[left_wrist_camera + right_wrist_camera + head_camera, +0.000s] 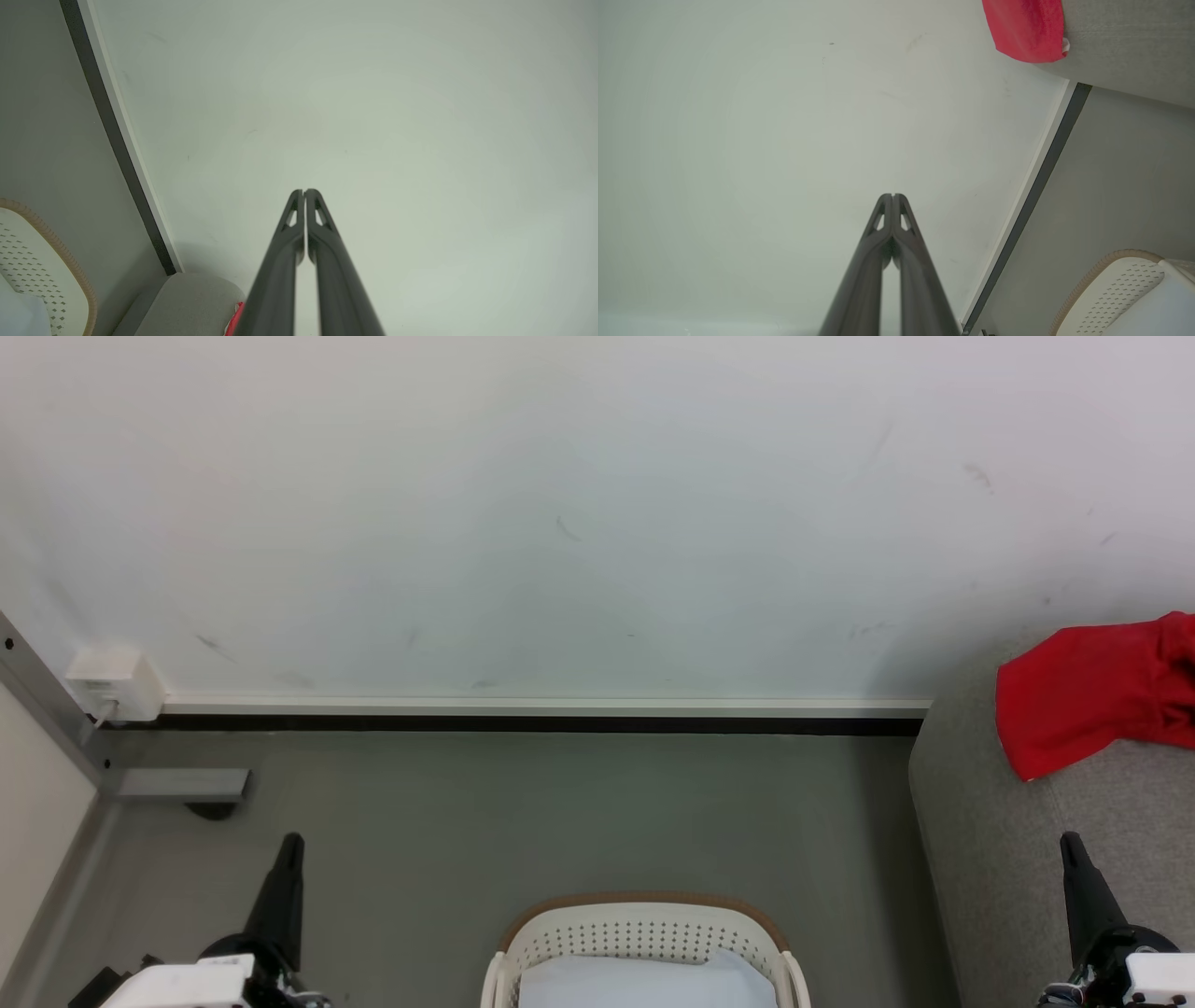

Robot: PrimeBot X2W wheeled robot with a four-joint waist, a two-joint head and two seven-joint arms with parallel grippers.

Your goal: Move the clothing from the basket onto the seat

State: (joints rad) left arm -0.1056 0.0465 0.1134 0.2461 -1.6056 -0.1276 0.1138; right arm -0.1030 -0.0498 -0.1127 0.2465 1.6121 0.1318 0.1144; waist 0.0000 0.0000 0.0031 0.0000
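The red garment (1092, 695) lies draped on the grey sofa (1008, 868), well beyond our right fingers (1083, 891) and untouched by them. Those and our left fingers (280, 896) are pressed together, empty. The white laundry basket (644, 903) stands between them.

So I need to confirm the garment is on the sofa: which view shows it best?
The head view: the garment lies spread on the sofa, cut only by the frame's right edge. The right wrist view catches one red end at its top edge; in the left wrist view a thin red sliver peeks at the bottom.
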